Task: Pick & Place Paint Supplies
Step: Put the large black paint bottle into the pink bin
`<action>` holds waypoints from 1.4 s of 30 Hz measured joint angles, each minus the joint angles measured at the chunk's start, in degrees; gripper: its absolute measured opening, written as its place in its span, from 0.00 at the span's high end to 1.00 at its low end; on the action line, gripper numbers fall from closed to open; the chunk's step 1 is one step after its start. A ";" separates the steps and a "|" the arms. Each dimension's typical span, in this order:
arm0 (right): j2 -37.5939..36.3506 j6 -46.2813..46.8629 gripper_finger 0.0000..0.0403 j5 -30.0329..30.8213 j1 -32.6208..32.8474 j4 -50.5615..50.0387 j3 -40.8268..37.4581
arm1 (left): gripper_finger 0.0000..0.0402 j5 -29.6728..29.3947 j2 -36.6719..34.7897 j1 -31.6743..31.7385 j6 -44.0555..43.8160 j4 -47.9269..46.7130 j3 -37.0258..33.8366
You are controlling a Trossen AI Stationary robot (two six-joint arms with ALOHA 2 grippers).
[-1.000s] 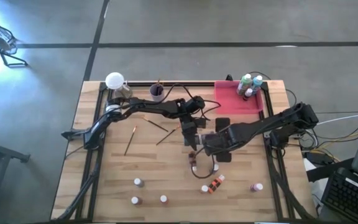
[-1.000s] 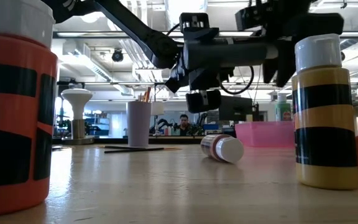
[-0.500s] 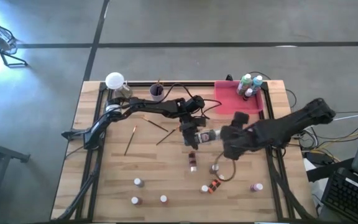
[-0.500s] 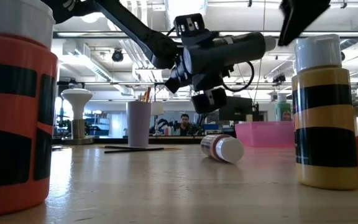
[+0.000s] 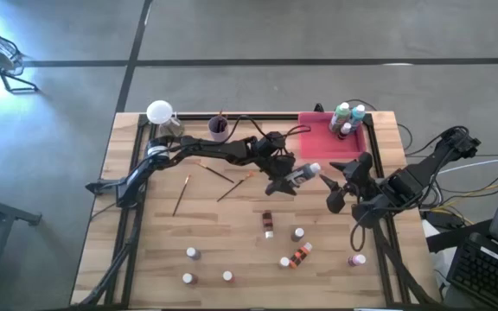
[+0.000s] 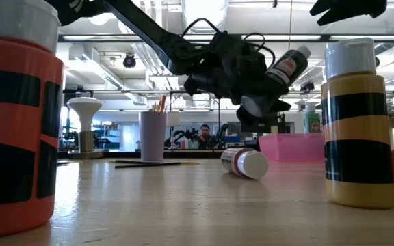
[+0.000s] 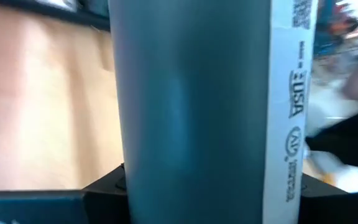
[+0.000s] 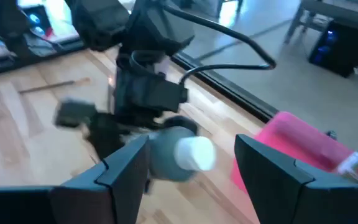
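The right gripper (image 5: 342, 183) has let go and backed off, fingers spread, leaving the dark paint bottle (image 5: 305, 174) pinched in the left gripper (image 5: 289, 180), so the handover looks complete.

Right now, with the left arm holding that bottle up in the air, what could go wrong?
1. The left gripper holds the dark white-capped bottle tilted, well above the table; if the grip slips, it could fall onto the loose bottles below.
2. The right gripper is open and very close to the bottle's cap; any drift could knock it.
3. The pink tray already holds bottles in one corner; a careless placement might topple them.
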 joint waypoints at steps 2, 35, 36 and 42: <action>-1.57 -1.87 0.41 -0.15 -0.01 3.17 -1.96 | 0.51 -3.61 0.00 -0.70 2.09 1.12 0.00; -6.17 -18.51 0.18 -2.91 0.00 20.87 -6.87 | 0.51 -16.91 -0.39 -3.34 14.43 13.56 -0.61; -6.19 -18.55 0.18 -2.91 0.00 20.87 -6.87 | 0.51 -16.91 -0.39 -3.30 14.72 13.59 -0.69; -6.06 -19.61 0.20 -2.91 0.00 20.86 -6.89 | 0.51 -16.16 -0.44 -3.09 14.84 17.28 -0.76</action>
